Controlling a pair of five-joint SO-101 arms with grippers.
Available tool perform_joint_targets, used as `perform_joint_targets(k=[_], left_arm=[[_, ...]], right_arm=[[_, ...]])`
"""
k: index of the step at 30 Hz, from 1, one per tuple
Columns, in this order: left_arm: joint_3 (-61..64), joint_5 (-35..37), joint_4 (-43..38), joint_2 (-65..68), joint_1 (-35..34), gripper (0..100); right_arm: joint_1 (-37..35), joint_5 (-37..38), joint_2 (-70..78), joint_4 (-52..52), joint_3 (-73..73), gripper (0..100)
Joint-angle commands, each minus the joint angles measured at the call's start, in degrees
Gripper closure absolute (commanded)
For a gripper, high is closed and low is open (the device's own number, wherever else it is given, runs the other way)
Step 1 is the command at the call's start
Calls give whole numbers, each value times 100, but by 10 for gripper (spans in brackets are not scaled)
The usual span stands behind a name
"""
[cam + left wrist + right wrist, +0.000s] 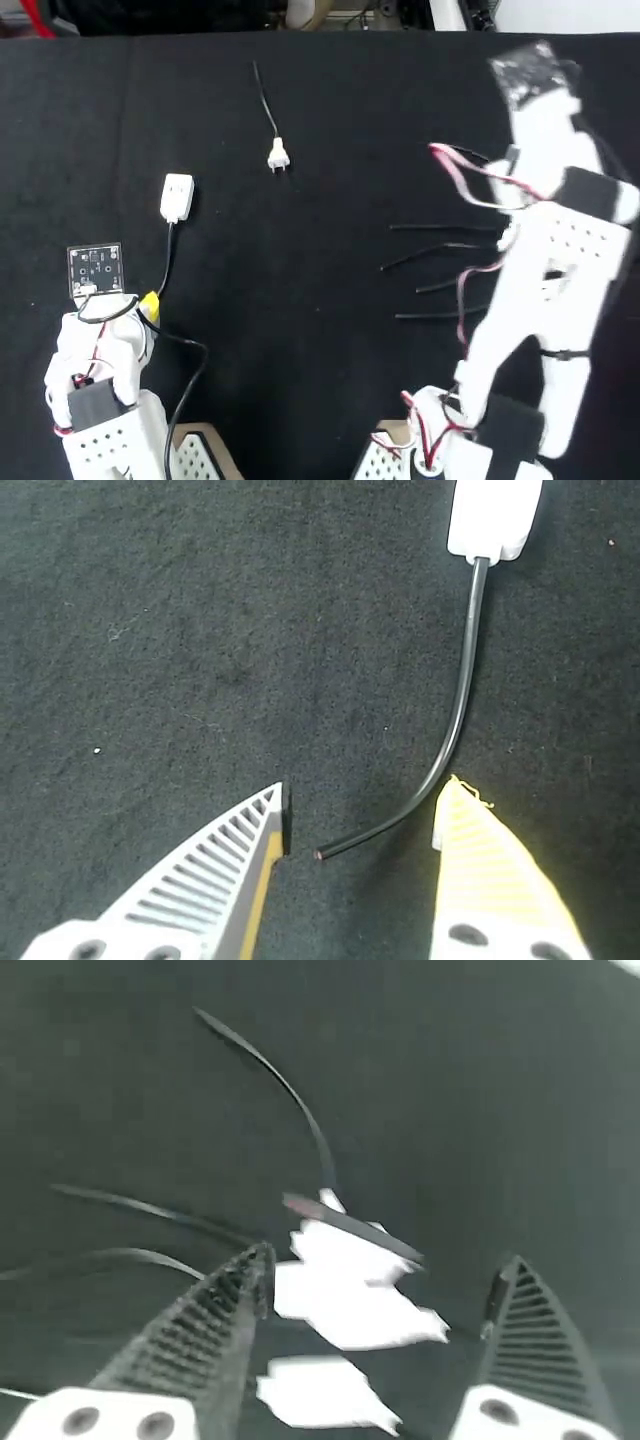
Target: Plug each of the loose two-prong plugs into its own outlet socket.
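A white two-prong plug [277, 155] lies at the back middle of the black table, its thin cord [263, 95] running away from it. A white outlet socket [177, 197] lies left of it. In the left wrist view the socket [495, 515] sits ahead of my open left gripper [365, 790], and the cut end of its black cord [455, 720] curves between the fingers. My right gripper [390, 1260] is open above blurred white plugs [345, 1295] with black cords [290, 1090]. Seen from above, the right arm [550, 250] covers those plugs.
Several black cords [440, 260] fan out leftward from under the right arm. A square circuit board [95, 270] sits on the left arm. The socket's cord [190, 380] trails toward the front edge. Open black cloth [320, 300] lies between the two arms.
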Motion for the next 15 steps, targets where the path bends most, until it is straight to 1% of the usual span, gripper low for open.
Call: perform_joint_targets(k=[1, 5, 7, 11, 15], left_arm=[[-22, 9, -79, -26, -40, 758], [75, -9, -132, -26, -13, 756], [127, -246, -132, -26, -4, 758], [136, -431, -79, -26, -4, 758], [136, -440, -79, -26, -4, 758]], right_arm=[[-1204, -738, -180, 229, -470, 722], [-2365, -1582, 391, -167, -541, 809], [-2760, -1943, 954, -642, -558, 843], [-3253, -2409, 2352, -1424, -866, 853], [-3446, -2884, 3873, -1477, -2070, 852]])
